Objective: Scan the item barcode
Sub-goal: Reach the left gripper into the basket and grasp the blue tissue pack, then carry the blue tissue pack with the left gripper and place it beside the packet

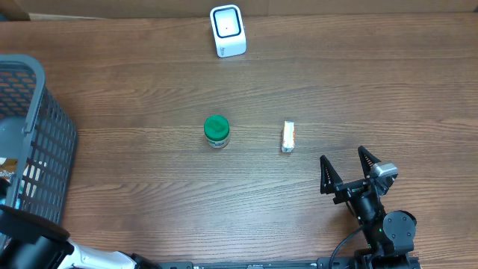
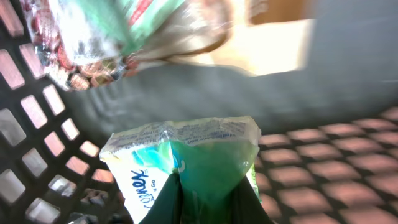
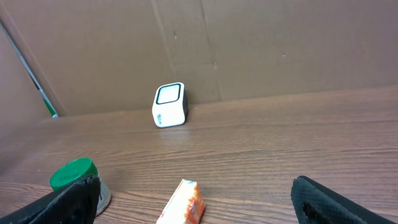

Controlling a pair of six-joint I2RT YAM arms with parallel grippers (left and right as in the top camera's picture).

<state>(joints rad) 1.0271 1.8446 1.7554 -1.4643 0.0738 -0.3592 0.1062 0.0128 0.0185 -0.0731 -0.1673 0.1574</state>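
Left wrist view puts the tissue pack right up close: a soft green and white plastic pack with Kleenex lettering on its lower left. The left fingers are closed on its lower edge, one dark pad on each side, with the wrapper puckered between them. I cannot see a barcode on the face that shows. The pack is inside the basket, whose dark grid wall runs down the left of that view and whose slotted wall shows at the right. A crinkled snack bag with a red and brown print lies above the pack in the picture, and something pale sits behind it, too blurred to name.

From overhead, the basket stands at the far left edge of the wooden surface, and the left arm reaches toward it from the lower left corner. The scanner, a small white box with a pale, dark-edged window, sits at the far edge of the surface, well apart from the basket. Near the middle stands a green-lidded jar, and to its right lies a small orange and white carton, the two apart from each other. The right fingers are spread wide with nothing between them, low on the right side near the carton, pointing toward the scanner and the brown cardboard wall behind it
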